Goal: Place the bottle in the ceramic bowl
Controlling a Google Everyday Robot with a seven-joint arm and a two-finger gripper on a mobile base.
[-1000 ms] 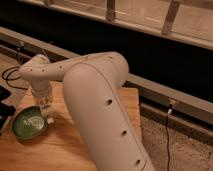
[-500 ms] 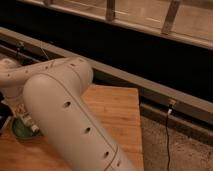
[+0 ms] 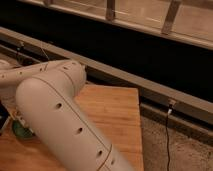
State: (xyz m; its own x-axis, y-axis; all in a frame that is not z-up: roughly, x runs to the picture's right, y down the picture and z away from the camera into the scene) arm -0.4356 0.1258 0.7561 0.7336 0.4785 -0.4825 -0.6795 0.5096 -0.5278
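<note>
My white arm (image 3: 60,120) fills the left and lower part of the camera view. Only a green sliver of the ceramic bowl (image 3: 21,131) shows on the wooden table, at the left edge of the arm's big link. The rest of the bowl is covered by the arm. The bottle is hidden. My gripper is out of sight, behind the arm near the left edge of the view, somewhere around the bowl.
The wooden table (image 3: 117,112) runs to the right of the arm, ending at an edge above grey carpet (image 3: 175,150). A thin cable (image 3: 167,135) hangs down there. A metal rail (image 3: 150,85) and a dark wall stand behind the table.
One second ago the gripper stood over the green bowl in plain sight. The arm has since swung across the view, hiding the gripper and nearly all of the bowl.
</note>
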